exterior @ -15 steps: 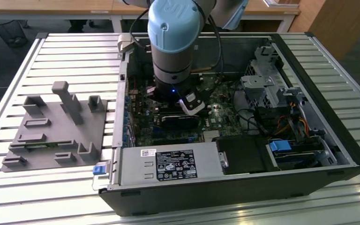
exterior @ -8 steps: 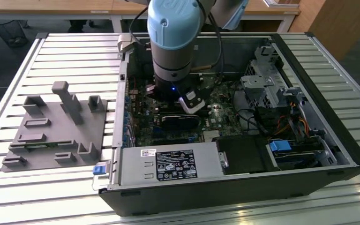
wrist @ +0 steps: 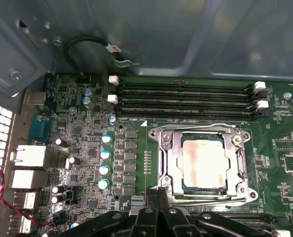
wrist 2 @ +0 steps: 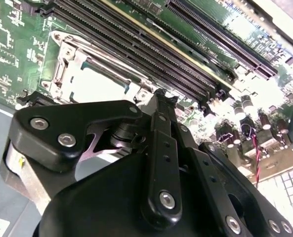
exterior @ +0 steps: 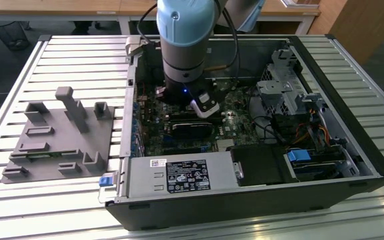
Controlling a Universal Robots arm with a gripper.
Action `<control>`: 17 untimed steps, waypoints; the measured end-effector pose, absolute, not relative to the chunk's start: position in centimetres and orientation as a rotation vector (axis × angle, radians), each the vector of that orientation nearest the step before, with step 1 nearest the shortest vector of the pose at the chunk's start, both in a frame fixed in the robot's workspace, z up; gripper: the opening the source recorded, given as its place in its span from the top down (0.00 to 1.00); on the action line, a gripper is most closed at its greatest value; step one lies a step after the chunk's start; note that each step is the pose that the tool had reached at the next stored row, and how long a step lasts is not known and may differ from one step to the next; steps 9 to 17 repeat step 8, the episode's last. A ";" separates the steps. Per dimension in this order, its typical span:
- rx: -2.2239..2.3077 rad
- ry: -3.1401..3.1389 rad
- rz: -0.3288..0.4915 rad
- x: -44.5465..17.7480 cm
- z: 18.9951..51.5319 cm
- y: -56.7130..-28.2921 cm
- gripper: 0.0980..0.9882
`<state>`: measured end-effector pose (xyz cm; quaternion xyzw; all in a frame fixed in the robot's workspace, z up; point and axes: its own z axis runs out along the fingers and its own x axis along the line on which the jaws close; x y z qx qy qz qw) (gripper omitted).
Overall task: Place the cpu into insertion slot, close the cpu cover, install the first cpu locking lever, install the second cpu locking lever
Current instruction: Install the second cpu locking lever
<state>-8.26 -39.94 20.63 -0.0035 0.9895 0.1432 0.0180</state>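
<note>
The cpu point(wrist: 204, 163), a silvery-beige square, lies in the insertion slot point(wrist: 161, 157) on the green board. The cpu cover point(wrist: 203, 134), a thin metal frame, lies flat around it with the chip showing through its window. Thin wire levers point(wrist: 205, 200) run along the socket's sides. My gripper point(wrist: 157, 193) is shut, its tips together at one corner of the socket, just off the cover's edge. In the second wrist view the shut gripper point(wrist 2: 162, 96) points at the board beside the cpu point(wrist 2: 99, 81). In the exterior view the gripper point(exterior: 204, 107) reaches down into the open computer case.
Long black memory slots point(wrist: 183, 98) run beside the socket, and capacitors point(wrist: 105, 154) stand on its other side. A thin dark card stands in a slot below the gripper in the exterior view. The case wall point(exterior: 245, 202) rings the board. A grey fixture point(exterior: 62, 135) lies at the exterior view's left.
</note>
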 end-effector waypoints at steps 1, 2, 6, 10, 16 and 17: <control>-0.011 3.074 0.445 -8.3 20.7 -39.9 0.99; -0.011 3.074 0.445 -8.3 20.8 -39.9 0.99; -0.011 3.073 0.445 -8.3 20.9 -39.9 0.99; -0.011 3.073 0.445 -8.3 20.9 -39.9 0.99; -0.011 3.073 0.445 -8.3 20.9 -39.9 0.99; -0.011 3.073 0.445 -8.3 20.9 -39.9 0.99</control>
